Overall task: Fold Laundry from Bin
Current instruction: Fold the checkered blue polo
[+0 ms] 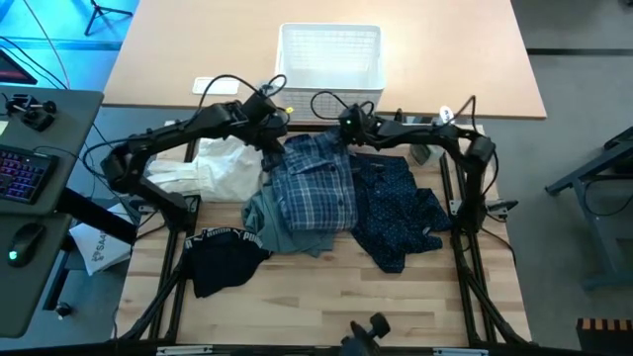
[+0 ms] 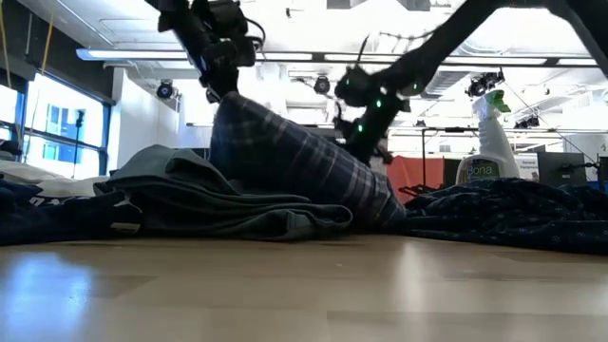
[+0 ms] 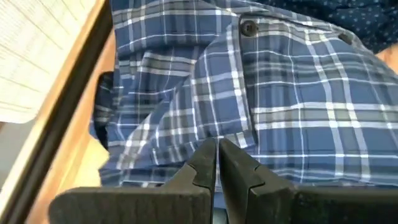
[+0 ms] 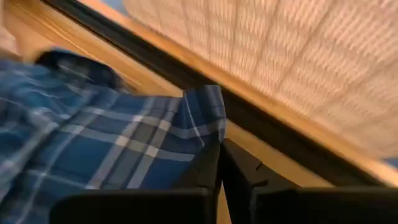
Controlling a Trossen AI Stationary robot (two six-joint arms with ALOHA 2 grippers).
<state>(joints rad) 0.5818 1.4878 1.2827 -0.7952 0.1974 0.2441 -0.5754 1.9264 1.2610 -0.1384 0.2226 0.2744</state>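
From above, my left fingers [image 1: 274,127] and my right fingers [image 1: 346,127] sit at the far edge of the plaid shirt [image 1: 315,188], one at each far corner, both closed tight on its cloth. The shirt lies in the middle of the bench [image 1: 326,307], partly over a grey-green top [image 1: 267,220]. A white cloth [image 1: 220,170] lies to its left, a navy dotted shirt [image 1: 401,210] to its right, and a black piece with white lettering [image 1: 223,255] sits nearer, on the left. The white basket [image 1: 330,57] stands on the far side of the bench, just beyond my fingers; I see nothing inside it.

From bench height, the plaid shirt [image 2: 285,161] rises in a tent shape above the grey-green top [image 2: 199,204], pulled up at both held points. The navy shirt lies on the right, and a spray bottle [image 2: 486,142] stands on the bench behind it.

Past my left wrist, my two dark fingers [image 3: 217,165] press together on the shirt's [image 3: 261,93] edge, near its buttoned front.

Past my right wrist, my fingers [image 4: 221,168] are shut on a corner of the shirt [image 4: 99,149], with the basket's lattice wall [image 4: 280,56] just beyond.
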